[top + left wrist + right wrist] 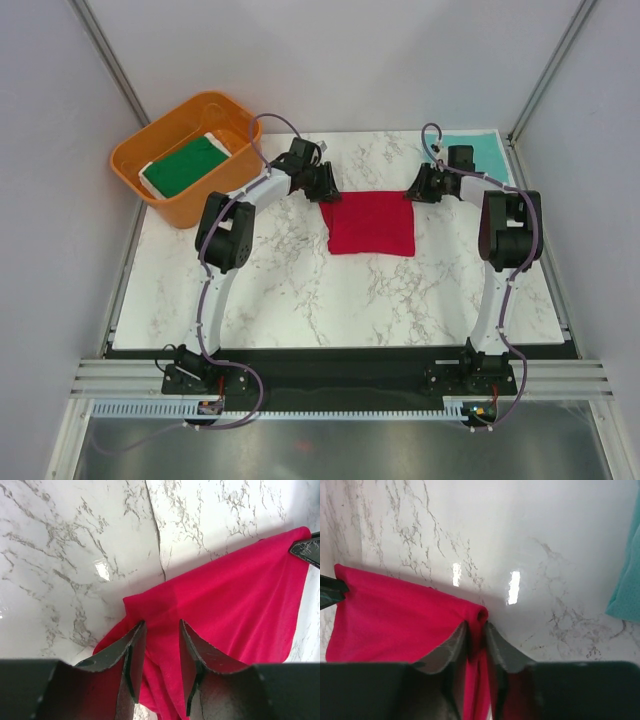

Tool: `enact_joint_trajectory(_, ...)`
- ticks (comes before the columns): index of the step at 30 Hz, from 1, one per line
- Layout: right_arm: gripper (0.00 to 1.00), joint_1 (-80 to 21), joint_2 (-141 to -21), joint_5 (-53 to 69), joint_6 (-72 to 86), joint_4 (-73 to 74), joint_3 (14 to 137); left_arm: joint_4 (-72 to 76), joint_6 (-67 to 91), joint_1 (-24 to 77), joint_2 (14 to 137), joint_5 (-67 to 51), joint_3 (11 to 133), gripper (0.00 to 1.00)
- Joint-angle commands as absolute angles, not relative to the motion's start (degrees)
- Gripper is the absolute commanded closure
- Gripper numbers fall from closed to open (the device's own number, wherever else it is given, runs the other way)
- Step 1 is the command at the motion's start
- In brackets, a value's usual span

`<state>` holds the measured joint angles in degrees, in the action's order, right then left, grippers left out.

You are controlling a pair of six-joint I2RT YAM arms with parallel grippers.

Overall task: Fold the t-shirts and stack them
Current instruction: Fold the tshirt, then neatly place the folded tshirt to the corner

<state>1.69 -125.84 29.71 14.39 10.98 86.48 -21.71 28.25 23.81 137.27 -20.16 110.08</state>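
The bright red t-shirt lies folded in a rectangle mid-table, its far edge lying on the table between both grippers. My left gripper is at its far left corner. In the left wrist view the jaws stand apart, with red cloth lying loosely between them. My right gripper is at the far right corner. In the right wrist view it is slightly open around a bunched fold of the red shirt. The teal t-shirt lies flat at the back right. The dark green t-shirt lies in the orange tub.
The orange tub stands at the back left corner of the marble table. Grey walls close in the left, right and back. The teal shirt's edge shows at the right of the right wrist view.
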Motion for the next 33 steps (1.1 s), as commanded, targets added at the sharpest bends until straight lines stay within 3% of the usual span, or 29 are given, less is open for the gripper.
enact_joint_trajectory(1,0.68,2.90,-125.51,28.83,14.85,8.61,85.61,-23.29,28.04,22.76,139.75,-20.47,111.00,0.58)
enact_joint_trajectory(2,0.56,2.90,-124.72,28.39,15.11,8.61,85.69,-23.29,27.43,22.76,139.31,-22.13,111.27,0.57)
enact_joint_trajectory(6,0.41,2.90,-119.29,28.39,16.52,9.92,86.22,-23.38,26.46,22.76,134.67,-25.57,112.85,0.54)
enact_joint_trajectory(8,0.38,2.90,-117.69,27.86,16.44,11.76,86.57,-23.38,26.28,22.76,131.25,-27.06,113.55,0.51)
enact_joint_trajectory(15,0.32,2.90,-119.00,30.14,11.09,18.53,86.48,-23.38,27.42,24.42,121.65,-29.18,109.44,0.49)
enact_joint_trajectory(22,0.31,2.72,-121.20,33.93,9.41,19.51,86.40,-22.77,26.81,29.35,112.33,-25.67,92.67,0.49)
enact_joint_trajectory(33,0.28,0.97,-125.15,32.96,6.68,20.30,86.57,-17.32,28.83,30.50,114.96,-21.45,81.48,0.50)
